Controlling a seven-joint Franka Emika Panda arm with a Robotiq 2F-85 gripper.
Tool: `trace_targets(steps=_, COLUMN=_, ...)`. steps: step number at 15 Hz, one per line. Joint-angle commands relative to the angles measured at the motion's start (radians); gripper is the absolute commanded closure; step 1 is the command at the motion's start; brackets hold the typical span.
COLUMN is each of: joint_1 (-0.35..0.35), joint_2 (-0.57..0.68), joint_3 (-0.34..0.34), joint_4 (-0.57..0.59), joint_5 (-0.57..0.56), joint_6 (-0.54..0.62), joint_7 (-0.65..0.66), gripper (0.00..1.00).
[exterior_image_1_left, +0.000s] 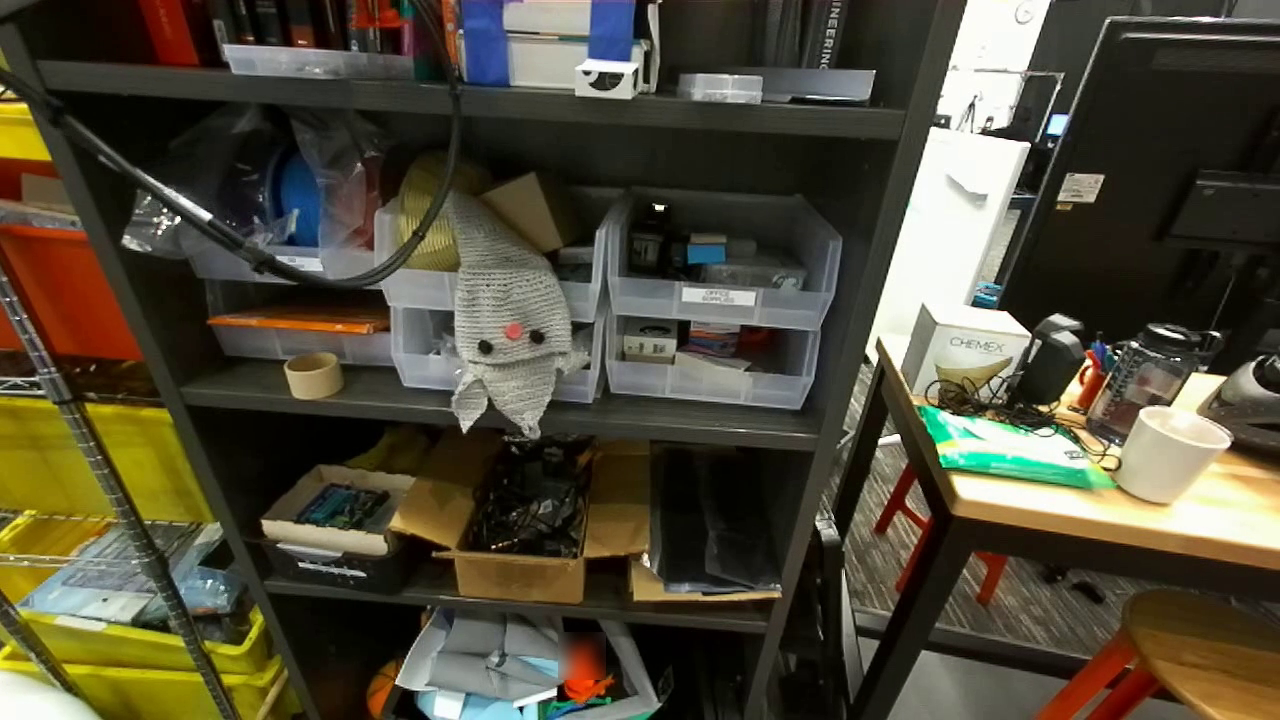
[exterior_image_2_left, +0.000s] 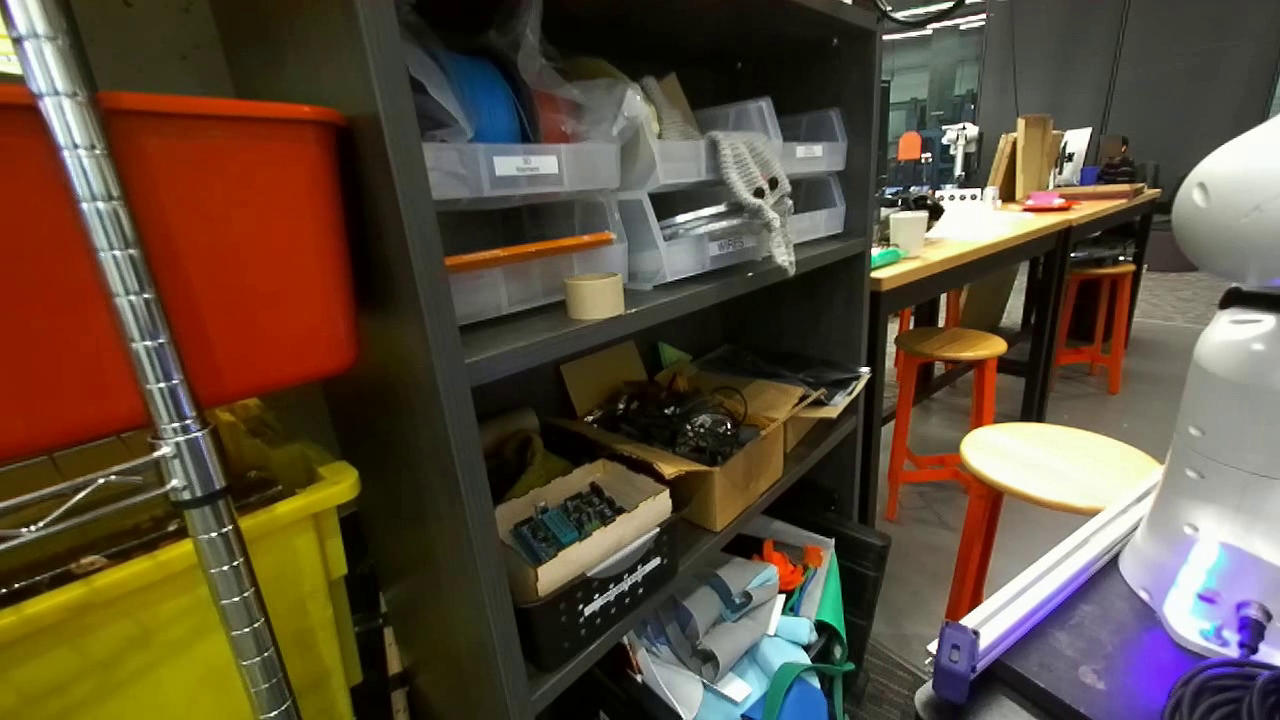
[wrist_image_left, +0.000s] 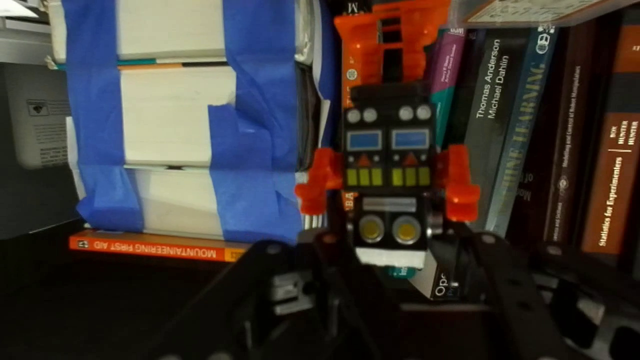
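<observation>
Starting at the left of your wrist view, you face a stack of books (wrist_image_left: 172, 117) bound with blue tape (wrist_image_left: 260, 135), presumably so the volumes cannot slide apart. An orange first-aid book (wrist_image_left: 150, 246) lies flat against the stack, its title upside down; the view is probably inverted, so this book likely rests on top. In the middle, your gripper (wrist_image_left: 392, 231) extends from the view's bottom edge, and its fingers (wrist_image_left: 492, 262) look clamped on the toy robot (wrist_image_left: 387, 165), one at each side of its head (wrist_image_left: 390, 225). That hold seems sensible: the head is narrow and boxy, and gripping there leaves the orange arms (wrist_image_left: 459, 187) clear and the legs (wrist_image_left: 417, 45) pointing away from the fingers, probably downward. The toy robot is in front of the books; you cannot tell whether it touches anything below. Further right, upright books (wrist_image_left: 565, 140) stand side by side, spines outward, likely so that you can read the titles. At the upper right, a clear plastic tray (wrist_image_left: 565, 18) overlaps those spines, perhaps set in front to keep small items within reach.
</observation>
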Motion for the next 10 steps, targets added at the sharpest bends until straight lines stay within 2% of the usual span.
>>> trace_targets(steps=1, joint_1=-0.043, joint_2=-0.098, joint_3=0.029, joint_4=-0.072, joint_5=-0.006, joint_6=0.018, joint_7=0.058, gripper=0.82)
trace_targets(steps=10, joint_1=-0.101, joint_2=-0.277, joint_3=0.100, joint_4=-0.247, joint_5=0.026, joint_6=0.014, joint_7=0.168, gripper=0.82)
